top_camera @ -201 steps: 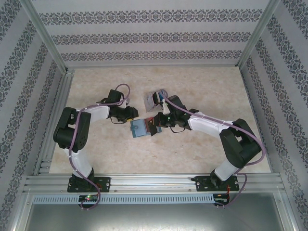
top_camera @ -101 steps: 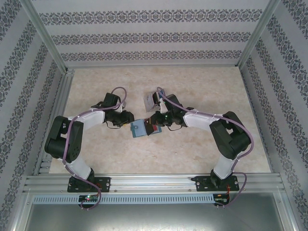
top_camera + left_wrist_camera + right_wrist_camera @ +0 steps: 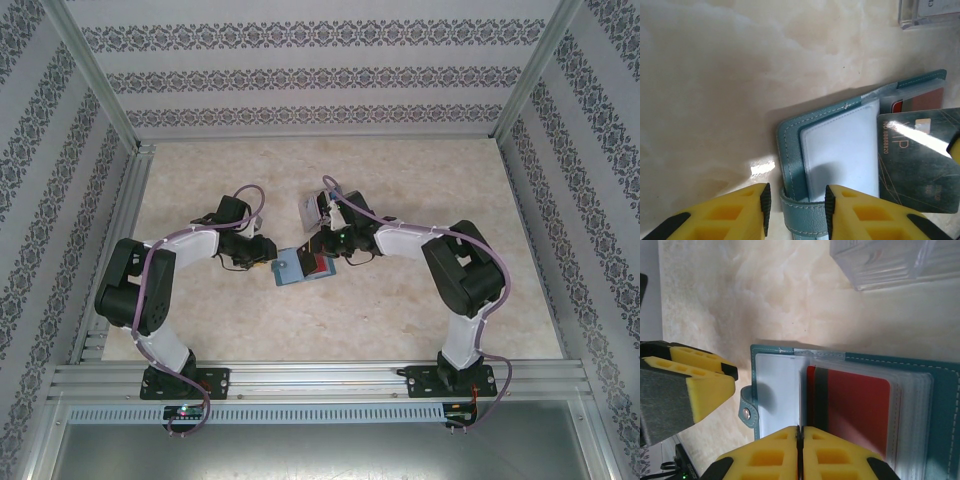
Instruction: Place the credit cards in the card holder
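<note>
- Beige marble-look tabletop (image 3: 430, 310) sits inside an aluminium frame (image 3: 320, 372), with wallpaper (image 3: 300, 80) in dark floral bands on three sides. Both arms reach toward the middle of the surface.
- The teal card holder (image 3: 288, 268) lies open and flat there, between the two grippers, with a pale-blue pocket page facing up.
- The left gripper (image 3: 797, 202) has its yellow jaws apart, just short of the holder's snap strap (image 3: 802, 217). The strap touches neither pad. The gripper is still approaching the strap, probably to stop the wallet sliding or folding shut.
- The right gripper (image 3: 799, 432) is closed on a dark VIP card (image 3: 917, 162), held over the holder's far half and seen edge-on from its own wrist. I judge it is lining the card up with a sleeve.
- A red card (image 3: 855, 410) with a dark stripe already sits in one of the clear sleeves, so the task is partly done.
- A clear slotted stand (image 3: 890, 262) stands just beyond the holder, not touching it.
</note>
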You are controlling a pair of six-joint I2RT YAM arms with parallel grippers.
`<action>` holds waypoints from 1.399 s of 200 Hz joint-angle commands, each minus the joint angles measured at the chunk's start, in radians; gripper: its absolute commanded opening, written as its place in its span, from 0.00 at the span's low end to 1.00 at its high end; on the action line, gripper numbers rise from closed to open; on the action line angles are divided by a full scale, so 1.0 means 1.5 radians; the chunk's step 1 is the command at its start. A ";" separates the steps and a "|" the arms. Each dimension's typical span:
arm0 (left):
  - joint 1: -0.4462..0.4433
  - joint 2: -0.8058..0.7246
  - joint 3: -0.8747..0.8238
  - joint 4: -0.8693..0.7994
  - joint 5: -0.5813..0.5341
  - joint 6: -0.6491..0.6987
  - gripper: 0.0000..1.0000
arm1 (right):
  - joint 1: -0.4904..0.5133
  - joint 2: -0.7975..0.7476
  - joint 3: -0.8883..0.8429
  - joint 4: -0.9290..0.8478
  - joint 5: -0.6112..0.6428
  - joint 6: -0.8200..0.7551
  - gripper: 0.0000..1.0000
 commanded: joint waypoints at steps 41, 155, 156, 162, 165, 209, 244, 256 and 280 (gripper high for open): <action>0.000 0.019 0.021 -0.023 -0.002 0.020 0.33 | -0.003 0.016 0.029 0.007 -0.015 0.008 0.10; -0.006 0.033 0.006 -0.009 0.003 0.016 0.26 | 0.003 0.018 0.017 0.002 -0.006 0.011 0.10; -0.006 0.033 0.005 -0.009 0.003 0.015 0.25 | 0.003 0.017 0.017 0.001 -0.005 0.011 0.10; -0.006 0.033 0.003 -0.006 0.004 0.015 0.24 | 0.004 0.017 0.016 0.001 -0.004 0.011 0.10; -0.006 0.033 0.002 -0.005 0.004 0.014 0.24 | 0.003 0.017 0.016 0.000 -0.003 0.011 0.10; -0.007 0.031 -0.006 -0.001 0.006 0.013 0.22 | 0.004 0.004 -0.010 0.011 0.015 0.016 0.10; -0.007 0.030 -0.014 0.009 0.012 0.009 0.18 | 0.008 0.007 -0.011 0.011 0.014 0.019 0.10; -0.007 0.029 -0.017 0.012 0.013 0.007 0.18 | 0.008 0.010 -0.012 0.014 0.015 0.021 0.10; -0.007 0.024 -0.021 0.014 0.013 0.006 0.16 | 0.010 0.019 -0.012 0.024 0.014 0.026 0.11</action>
